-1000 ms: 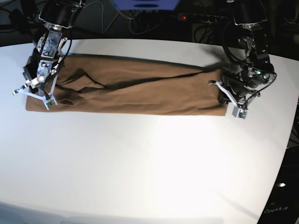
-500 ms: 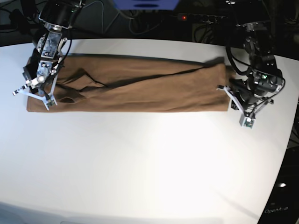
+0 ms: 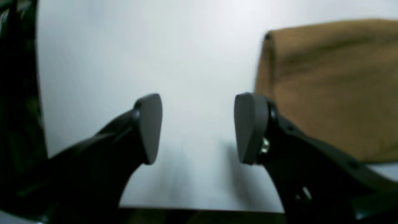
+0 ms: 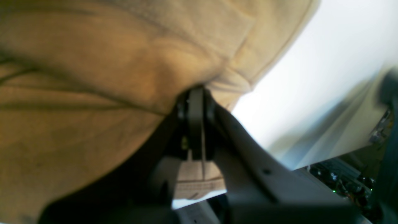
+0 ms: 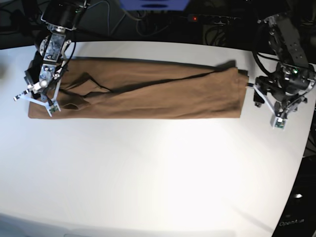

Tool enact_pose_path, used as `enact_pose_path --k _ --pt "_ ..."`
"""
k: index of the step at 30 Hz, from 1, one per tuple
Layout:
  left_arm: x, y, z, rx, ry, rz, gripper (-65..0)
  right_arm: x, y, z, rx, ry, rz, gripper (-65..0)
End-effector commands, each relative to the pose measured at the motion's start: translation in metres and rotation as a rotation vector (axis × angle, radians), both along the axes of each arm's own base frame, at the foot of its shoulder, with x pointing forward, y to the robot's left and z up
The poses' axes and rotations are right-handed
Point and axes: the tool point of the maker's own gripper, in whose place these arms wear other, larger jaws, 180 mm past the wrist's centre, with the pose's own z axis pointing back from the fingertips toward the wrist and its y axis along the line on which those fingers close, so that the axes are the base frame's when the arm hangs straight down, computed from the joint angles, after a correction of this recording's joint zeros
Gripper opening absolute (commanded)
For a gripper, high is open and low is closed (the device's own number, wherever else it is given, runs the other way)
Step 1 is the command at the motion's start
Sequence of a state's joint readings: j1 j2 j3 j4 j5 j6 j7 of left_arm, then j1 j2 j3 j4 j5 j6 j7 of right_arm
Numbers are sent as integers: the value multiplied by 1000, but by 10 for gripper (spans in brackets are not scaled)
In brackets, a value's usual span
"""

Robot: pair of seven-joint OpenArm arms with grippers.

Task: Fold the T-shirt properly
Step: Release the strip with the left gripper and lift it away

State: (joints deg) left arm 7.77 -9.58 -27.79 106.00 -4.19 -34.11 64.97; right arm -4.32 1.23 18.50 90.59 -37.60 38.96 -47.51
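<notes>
Base view: the T-shirt point(image 5: 143, 96), tan-brown, lies as a long folded band across the upper half of the frame on the white table point(image 5: 158, 173), running from the far left to the upper right; a dark diagonal crease crosses its middle, and its left part is rumpled. The right tool point(image 5: 37, 94), at the upper left of the frame, sits on the band's left end; in the right wrist view its jaws are together, clamped on a bunched fold of the T-shirt point(image 4: 108, 77), with cloth filling the upper left of that frame and bare table point(image 4: 311, 77) at the upper right. The left tool point(image 5: 270, 108), at the right edge of the base frame, stands just beside the band's right end, apart from the cloth; in the left wrist view its grey pads point(image 3: 149, 127) are spread apart over bare table point(image 3: 186, 62), holding nothing, and the T-shirt's edge point(image 3: 329, 87) occupies the upper right of that frame.
</notes>
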Motion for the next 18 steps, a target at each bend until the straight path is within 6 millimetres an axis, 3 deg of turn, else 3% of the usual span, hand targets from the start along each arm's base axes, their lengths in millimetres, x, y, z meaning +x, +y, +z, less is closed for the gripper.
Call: enact_pose_path --k 1,8,13,18 --pt "2 3 1 16 -2 -23 -314 3 5 0 21 -5 15 -650" --pt "-12 6 -27 -24 87 -45 -286 3 5 0 21 -5 15 -650" --pt "-17 10 -30 -30 93 -24 -240 2 5 -1 22 -2 14 -650" --pt "-30 35 -27 -25 139 95 -238 1 11 -4 34 1 14 -650"
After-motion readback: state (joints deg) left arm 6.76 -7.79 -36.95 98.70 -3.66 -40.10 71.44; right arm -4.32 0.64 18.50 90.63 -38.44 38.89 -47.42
